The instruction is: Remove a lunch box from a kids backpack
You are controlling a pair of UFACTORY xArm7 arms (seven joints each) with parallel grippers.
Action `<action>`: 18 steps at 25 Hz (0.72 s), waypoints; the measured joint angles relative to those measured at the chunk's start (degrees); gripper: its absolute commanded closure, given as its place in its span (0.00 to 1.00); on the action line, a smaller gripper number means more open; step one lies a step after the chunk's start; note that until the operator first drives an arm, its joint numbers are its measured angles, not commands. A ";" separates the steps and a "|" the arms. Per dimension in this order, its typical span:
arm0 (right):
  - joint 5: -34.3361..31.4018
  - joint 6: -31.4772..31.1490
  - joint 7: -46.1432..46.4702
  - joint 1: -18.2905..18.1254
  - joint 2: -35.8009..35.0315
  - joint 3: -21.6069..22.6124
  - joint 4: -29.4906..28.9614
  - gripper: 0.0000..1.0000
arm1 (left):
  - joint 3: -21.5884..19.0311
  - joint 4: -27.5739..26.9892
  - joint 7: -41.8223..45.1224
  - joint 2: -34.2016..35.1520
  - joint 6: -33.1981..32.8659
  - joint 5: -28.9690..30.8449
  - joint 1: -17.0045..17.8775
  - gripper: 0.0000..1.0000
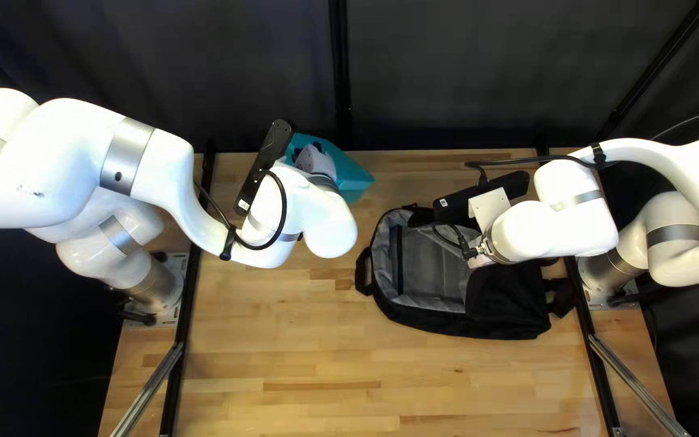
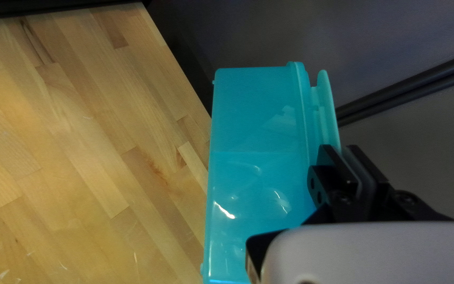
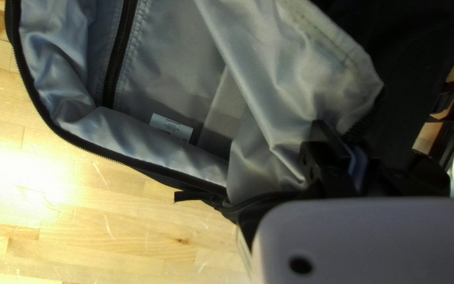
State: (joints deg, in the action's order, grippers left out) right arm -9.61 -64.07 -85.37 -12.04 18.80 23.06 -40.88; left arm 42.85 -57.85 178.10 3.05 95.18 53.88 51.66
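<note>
Lunch box point(image 1: 353, 180) job: probably near done, with only a safe set-down left.
Table point(image 1: 301, 364): pale wood, nearest of all; best aimed for well inward from the far edge.
Backpack point(image 1: 507, 311): lying open toward the right of the top left view, grey lining point(image 3: 174, 68) showing; likely to slide if tugged.
Right gripper point(image 3: 340, 138): pressed together on the edge of the loose flap point(image 3: 290, 68), beside the zip point(image 3: 80, 143). Liable to drag the whole bag, or strain the zip, if pulled away before letting go.
Left gripper point(image 2: 342, 150): pinching the box by its raised rim point(image 2: 328, 110) (a thin bite for so bulky a load). Liable to twist or slip off with a fast swing, or to pop the lid under the box's own weight.
Box: outside the bag, at the far edge; resting or held up, cannot tell. Liable to drop off the back if released too far out.
Curtain point(image 1: 244, 65): dark, just behind; possibly brushed by a careless lift.
</note>
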 measured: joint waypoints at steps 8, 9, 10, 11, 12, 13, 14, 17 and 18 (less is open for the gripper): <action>0.00 0.00 0.00 0.00 0.00 0.00 0.00 1.00 | -0.01 -1.62 -0.92 -4.93 -2.67 -3.83 0.13 1.00; 0.00 0.00 0.00 0.00 0.00 0.00 0.00 1.00 | -0.03 -1.82 -1.06 -5.88 -3.33 -4.45 0.09 1.00; 0.00 0.00 0.00 0.00 0.00 0.00 0.00 1.00 | -0.05 -1.97 -1.16 -6.68 -3.93 -4.98 0.03 1.00; 0.00 0.00 0.00 0.00 0.00 0.00 0.00 1.00 | -0.07 -2.06 -1.23 -7.28 -4.42 -5.39 -0.03 1.00; 0.00 0.00 0.00 0.00 0.00 0.00 0.00 1.00 | -0.10 -2.13 -1.26 -7.70 -4.78 -5.70 -0.08 1.00; 0.00 0.00 0.00 0.00 0.00 0.00 0.00 1.00 | -0.13 -2.16 -1.26 -8.05 -5.06 -5.97 -0.11 1.00; 0.00 0.00 0.00 0.00 0.00 0.00 0.00 1.00 | -0.17 -2.19 -1.20 -8.41 -5.34 -6.27 -0.13 1.00; 0.00 0.00 0.00 0.00 0.00 0.00 0.00 1.00 | -0.38 -2.06 -0.71 -9.17 -5.75 -7.20 -0.06 0.17; 0.00 0.00 0.00 0.00 0.00 0.00 0.00 1.00 | -0.49 -1.92 -0.46 -9.15 -5.59 -7.44 0.07 0.00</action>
State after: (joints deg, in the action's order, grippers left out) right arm -9.61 -64.07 -85.37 -12.04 18.80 23.06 -40.88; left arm 42.36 -59.77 177.63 -6.10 89.59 46.44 51.73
